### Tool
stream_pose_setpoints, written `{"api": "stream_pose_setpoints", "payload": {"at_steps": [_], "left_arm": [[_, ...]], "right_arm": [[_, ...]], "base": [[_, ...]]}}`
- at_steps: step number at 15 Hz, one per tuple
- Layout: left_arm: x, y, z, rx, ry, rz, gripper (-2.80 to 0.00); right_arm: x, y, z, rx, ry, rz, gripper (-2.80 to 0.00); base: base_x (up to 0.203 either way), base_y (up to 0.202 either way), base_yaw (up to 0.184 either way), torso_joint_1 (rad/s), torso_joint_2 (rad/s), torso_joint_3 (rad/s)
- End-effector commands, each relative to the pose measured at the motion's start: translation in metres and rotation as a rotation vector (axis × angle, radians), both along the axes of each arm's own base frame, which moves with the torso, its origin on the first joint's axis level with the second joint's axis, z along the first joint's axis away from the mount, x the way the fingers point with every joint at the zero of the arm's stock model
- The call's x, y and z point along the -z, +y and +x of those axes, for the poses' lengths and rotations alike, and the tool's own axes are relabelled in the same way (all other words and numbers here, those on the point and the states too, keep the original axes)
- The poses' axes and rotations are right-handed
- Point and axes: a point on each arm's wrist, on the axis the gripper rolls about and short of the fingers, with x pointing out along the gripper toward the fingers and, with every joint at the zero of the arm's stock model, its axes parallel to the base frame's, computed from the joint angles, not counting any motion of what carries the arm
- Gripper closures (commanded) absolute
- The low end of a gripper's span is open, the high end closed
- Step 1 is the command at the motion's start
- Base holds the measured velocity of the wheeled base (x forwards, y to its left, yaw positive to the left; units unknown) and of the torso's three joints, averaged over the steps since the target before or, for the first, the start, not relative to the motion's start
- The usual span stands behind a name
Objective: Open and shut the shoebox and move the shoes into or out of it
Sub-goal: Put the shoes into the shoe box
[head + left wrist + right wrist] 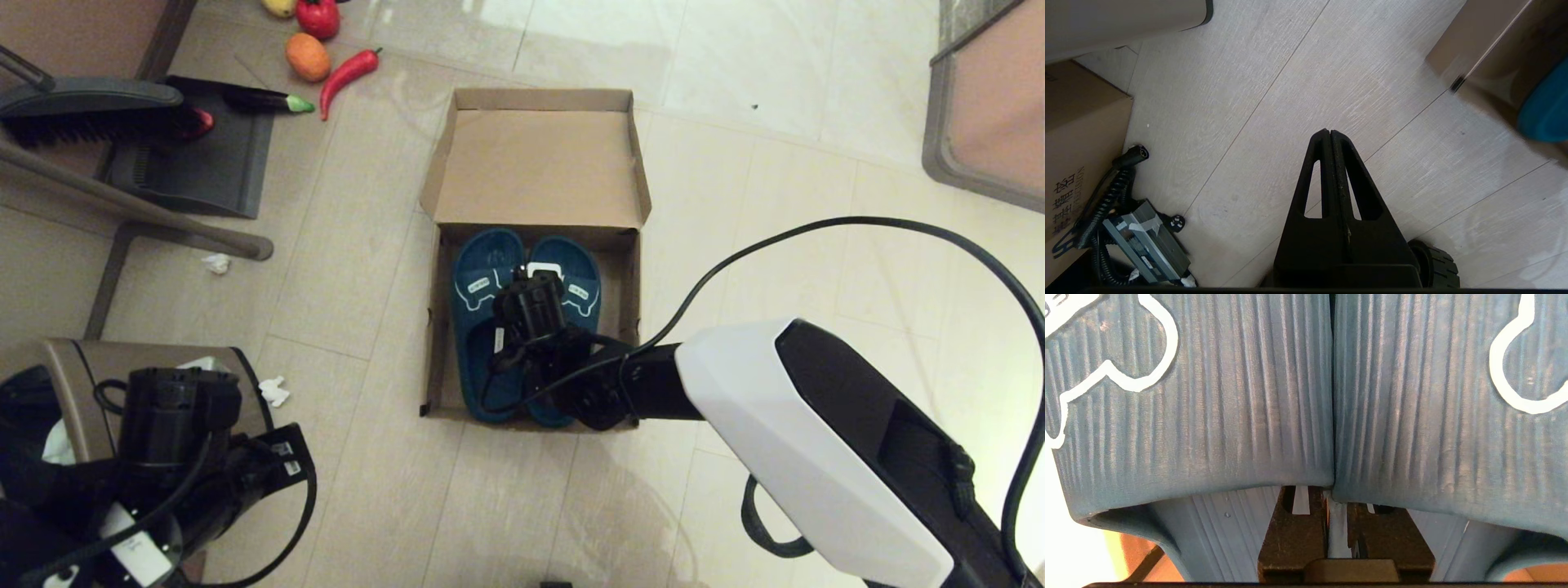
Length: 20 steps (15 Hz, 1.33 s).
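The pair of dark teal-blue rubber slide sandals, each strap marked with a pale bone-shaped outline, hangs side by side from the right gripper above the large plain brown cardboard shoebox, inner edges touching. Their long axes run from 6 to 12 o'clock in the head view, toes toward 12 o'clock, where the hinged lid lies folded back on the pale tiled floor.

They look light, soft and flexible, with ribbed straps that should give some grip; I judge they would sag or swing if lifted by one edge. The best hold is where the two straps meet, pinching both inner strap edges together so the pair comes up as one.

The right gripper is already there: in the right wrist view its dark fingers reach under the straps at the seam, drawn close together with the sandals' adjoining inner edges between them, apparently clamped.

The left gripper is parked at about 8 o'clock from the box, over bare floor, fingers pressed together and holding nothing.

Toy vegetables lie at 11 o'clock, well apart.
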Motion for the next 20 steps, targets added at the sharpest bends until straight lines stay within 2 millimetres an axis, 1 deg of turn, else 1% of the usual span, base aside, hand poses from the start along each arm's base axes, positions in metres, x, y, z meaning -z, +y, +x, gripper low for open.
{"api": "stream_pose_setpoints", "payload": {"at_steps": [1,4,10,11,12,17,18,19,20], "left_arm": [[0.002,0.0,0.0,-0.004,0.007,0.001,0.0],[0.003,0.001,-0.002,-0.005,0.01,0.001,0.0],[0.003,0.0,-0.002,-0.004,0.006,-0.001,0.0],[0.003,0.001,-0.003,-0.005,0.006,-0.001,0.0],[0.002,0.001,-0.004,-0.006,0.003,-0.002,0.0],[0.001,0.0,-0.001,0.001,0.001,-0.007,0.0],[0.003,0.0,0.0,0.005,0.008,-0.009,0.0],[0.004,-0.002,0.003,0.015,0.014,-0.014,0.0],[0.006,-0.005,0.011,0.028,0.013,-0.024,0.0]], "right_arm": [[0.006,-0.004,0.006,0.017,0.007,-0.006,0.0],[0.005,-0.014,0.014,0.037,0.005,-0.007,0.0],[0.007,-0.014,0.014,0.031,0.01,-0.033,0.0],[0.008,-0.013,0.013,0.029,0.011,-0.034,-0.77],[0.01,-0.012,0.013,0.028,0.012,-0.032,-2.8],[0.013,-0.012,0.013,0.034,0.014,-0.032,-2.8],[0.008,-0.013,0.012,0.037,0.008,-0.028,-2.8],[-0.003,-0.016,0.01,0.039,-0.003,-0.019,-2.8],[-0.016,-0.022,0.009,0.048,-0.017,-0.008,-2.8]], "base": [[0.0,0.0,0.0,0.0,0.0,0.0],[0.0,0.0,0.0,0.0,0.0,0.0],[0.0,0.0,0.0,0.0,0.0,0.0],[0.0,0.0,0.0,0.0,0.0,0.0],[0.0,0.0,0.0,0.0,0.0,0.0],[0.0,0.0,0.0,0.0,0.0,0.0],[0.0,0.0,0.0,0.0,0.0,0.0],[0.0,0.0,0.0,0.0,0.0,0.0],[0.0,0.0,0.0,0.0,0.0,0.0]]}}
